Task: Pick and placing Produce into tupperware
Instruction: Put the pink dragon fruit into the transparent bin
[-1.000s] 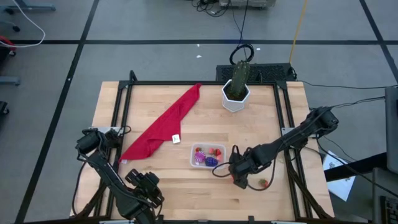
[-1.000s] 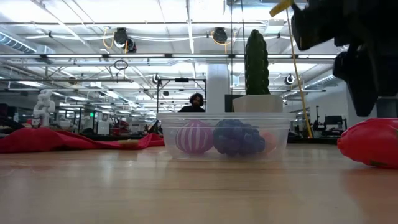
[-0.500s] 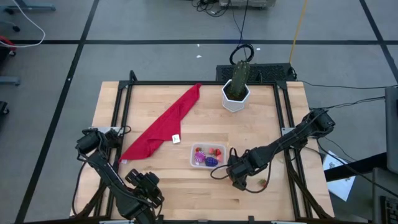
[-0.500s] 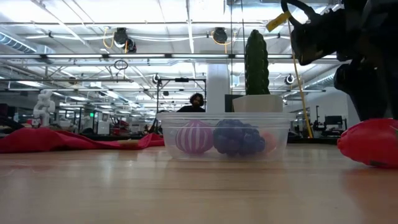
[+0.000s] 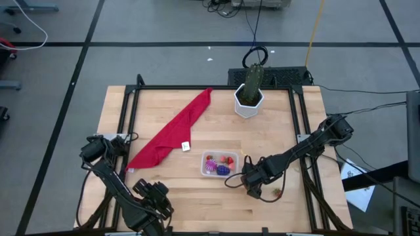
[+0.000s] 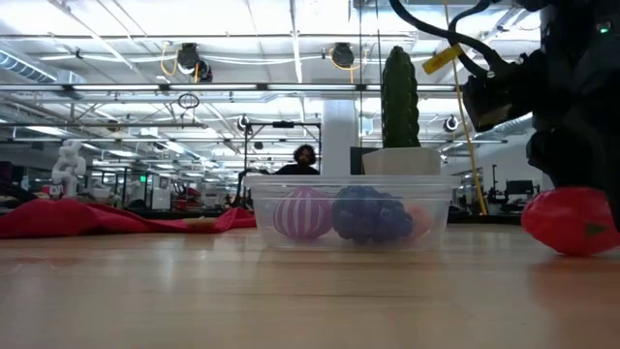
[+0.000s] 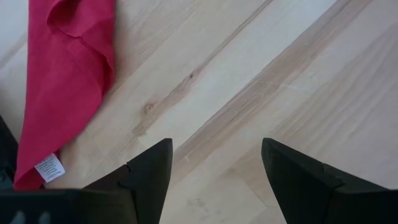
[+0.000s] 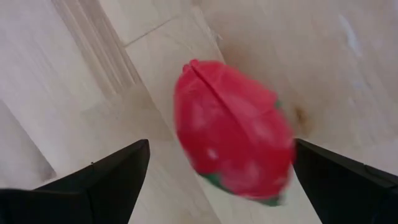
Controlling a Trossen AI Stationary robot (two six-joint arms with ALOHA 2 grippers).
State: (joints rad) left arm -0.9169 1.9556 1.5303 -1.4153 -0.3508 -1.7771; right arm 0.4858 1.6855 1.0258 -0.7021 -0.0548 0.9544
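Though a white label (image 7: 47,168) tags the cloth (image 7: 65,74), nothing reads.

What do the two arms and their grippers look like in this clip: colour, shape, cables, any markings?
Both arms are dark, jointed and slim. The left gripper ends in two black, wedge-shaped fingers; the right gripper has the same black tapered fingers. In the high view, a thin black cable loops beside the right arm's wrist. In the low view, a yellow tag sits on a black cable above the right arm. No other markings are readable.
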